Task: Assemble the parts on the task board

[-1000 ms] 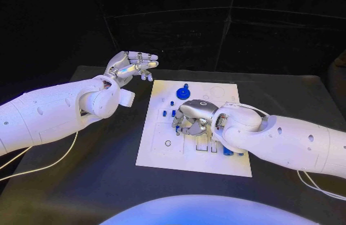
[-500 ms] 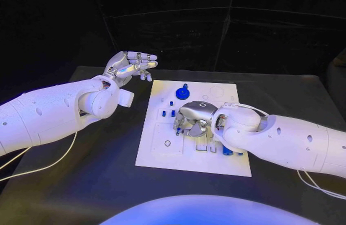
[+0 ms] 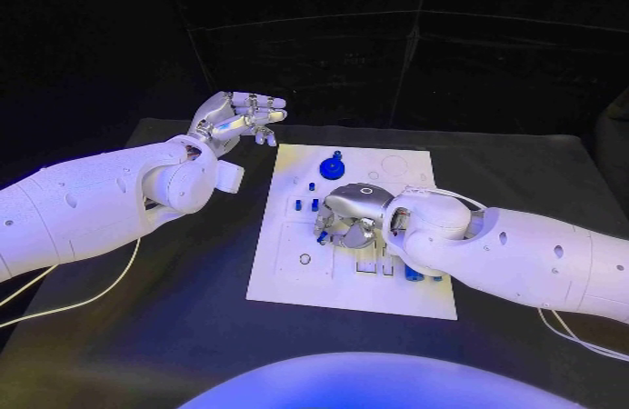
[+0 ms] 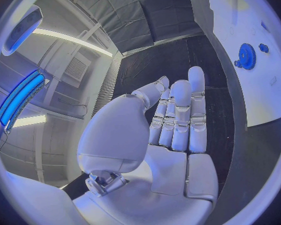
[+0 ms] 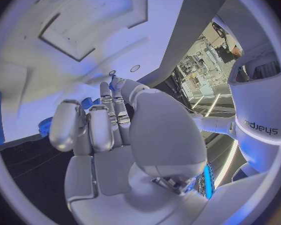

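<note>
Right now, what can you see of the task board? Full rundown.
The task board is a flat white rectangular plate, matte like plastic, lying on the black table. Its face carries shallow rectangular recesses and small round holes. A round blue toothed part sits near its far edge, and small blue pieces stand left of centre. The right hand is down over its middle, hiding what lies under it. The left hand hangs off its far left corner, apart.

The task board (image 3: 299, 273) is a white rectangular plate lying flat in the middle of the black table, its surface cut with shallow recesses and small holes. Near its far edge lies a round blue gear-like part (image 3: 333, 168) with a smaller one beside it — flat. Smaller blue parts (image 3: 299, 205) stand just below it, and another blue part (image 3: 414, 274) lies near the board's right edge.
</note>
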